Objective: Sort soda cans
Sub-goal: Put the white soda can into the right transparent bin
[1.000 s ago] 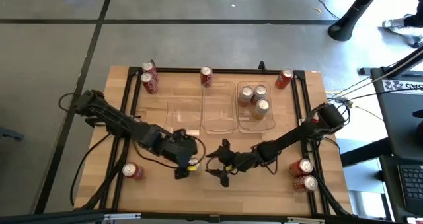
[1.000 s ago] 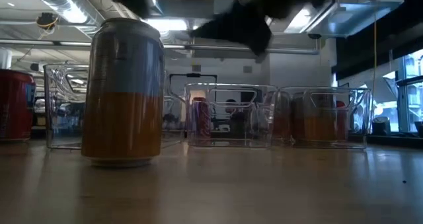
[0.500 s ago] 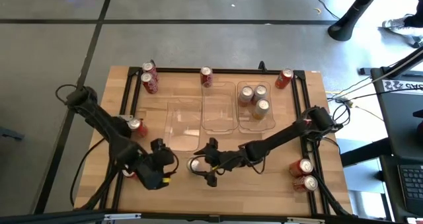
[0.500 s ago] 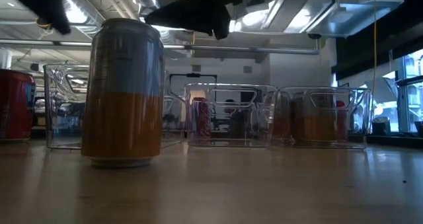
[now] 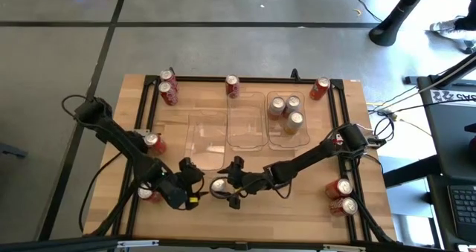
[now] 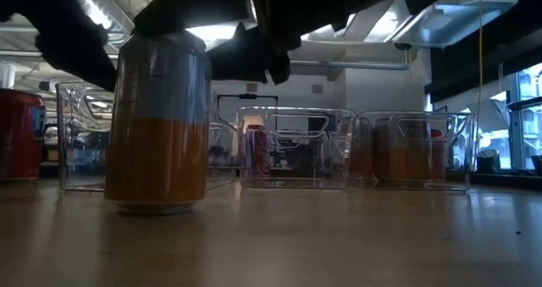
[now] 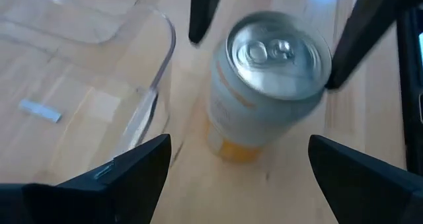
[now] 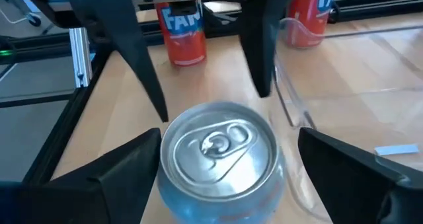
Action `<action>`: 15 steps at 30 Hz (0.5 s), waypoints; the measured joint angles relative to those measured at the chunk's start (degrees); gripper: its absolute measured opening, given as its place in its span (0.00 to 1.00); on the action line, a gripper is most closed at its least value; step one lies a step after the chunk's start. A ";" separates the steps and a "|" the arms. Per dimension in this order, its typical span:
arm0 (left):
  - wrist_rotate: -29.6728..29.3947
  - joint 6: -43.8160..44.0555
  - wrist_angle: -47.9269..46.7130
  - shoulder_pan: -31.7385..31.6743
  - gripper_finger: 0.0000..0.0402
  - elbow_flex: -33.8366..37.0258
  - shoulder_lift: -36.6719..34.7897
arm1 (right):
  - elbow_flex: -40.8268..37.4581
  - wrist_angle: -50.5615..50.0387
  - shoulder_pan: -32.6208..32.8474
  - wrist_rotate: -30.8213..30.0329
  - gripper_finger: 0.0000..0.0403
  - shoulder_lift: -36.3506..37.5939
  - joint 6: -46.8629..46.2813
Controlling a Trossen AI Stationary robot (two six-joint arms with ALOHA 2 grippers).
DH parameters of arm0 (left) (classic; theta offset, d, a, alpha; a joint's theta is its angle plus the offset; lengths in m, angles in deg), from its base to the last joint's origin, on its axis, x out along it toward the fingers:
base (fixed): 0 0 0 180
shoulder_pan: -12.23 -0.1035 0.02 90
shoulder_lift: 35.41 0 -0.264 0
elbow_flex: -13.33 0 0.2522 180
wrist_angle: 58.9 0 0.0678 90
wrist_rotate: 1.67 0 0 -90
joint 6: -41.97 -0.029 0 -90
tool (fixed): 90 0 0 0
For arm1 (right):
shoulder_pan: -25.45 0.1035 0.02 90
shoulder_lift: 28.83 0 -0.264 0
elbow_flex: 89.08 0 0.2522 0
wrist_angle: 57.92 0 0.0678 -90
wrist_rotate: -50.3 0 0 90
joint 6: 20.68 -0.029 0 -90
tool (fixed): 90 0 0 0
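Note:
A gold soda can (image 5: 219, 185) with a silver top stands upright on its base near the table's near edge; it fills the left of the low view (image 6: 161, 118). My right gripper (image 5: 232, 183) is open, with one finger on each side of the can (image 8: 218, 154), reaching from the table's right; no touch shows. My left gripper (image 5: 195, 186) is open just left of the can (image 7: 264, 85), facing it. Three more gold cans (image 5: 286, 111) stand in the right clear tray.
Three clear trays (image 5: 247, 126) lie side by side mid-table. Red cans stand at the far edge (image 5: 167, 86), (image 5: 232, 86), (image 5: 320, 88), at the left (image 5: 152, 140), (image 5: 145, 194) and at the near right corner (image 5: 343, 196). Bare wood lies between trays and near edge.
My left gripper has drawn back from the gold can toward the table's left, then eased slightly back toward it. My right gripper has moved left and come down, so its open fingers now stand on either side of the can. The can has stayed in place.

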 joint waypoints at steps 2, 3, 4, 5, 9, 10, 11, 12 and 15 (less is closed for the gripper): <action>-0.13 -0.94 2.02 -0.75 0.86 0.93 0.00 | 0.00 0.35 0.00 -0.02 0.88 -0.45 0.01; -0.12 -1.64 3.16 -1.10 0.86 1.29 0.01 | 0.00 0.40 0.01 0.01 0.88 -0.74 0.00; -0.12 -2.12 4.32 -1.47 0.86 1.70 0.02 | 0.00 0.37 0.02 -0.02 0.88 -0.93 0.03; -0.09 -2.98 5.21 -1.76 0.86 2.09 0.02 | 0.00 0.37 0.02 -0.03 0.88 -1.15 0.04; 0.00 -4.54 7.08 -2.66 0.86 2.75 0.02 | 0.00 1.92 0.02 -0.10 0.88 -2.19 0.08; 0.04 -4.96 7.30 -2.86 0.86 2.75 0.02 | 0.00 2.67 0.02 -0.10 0.88 -2.54 0.11; 0.02 -5.66 7.66 -3.00 0.86 2.75 0.02 | 0.00 3.13 0.02 -0.08 0.88 -2.90 0.07; 0.00 -6.30 8.29 -3.04 0.86 2.75 0.02 | -0.02 3.44 0.00 -0.17 0.88 -3.13 0.07; -0.19 -7.52 9.39 -3.06 0.86 2.75 0.02 | -0.04 3.73 0.02 -1.98 0.86 -3.20 0.14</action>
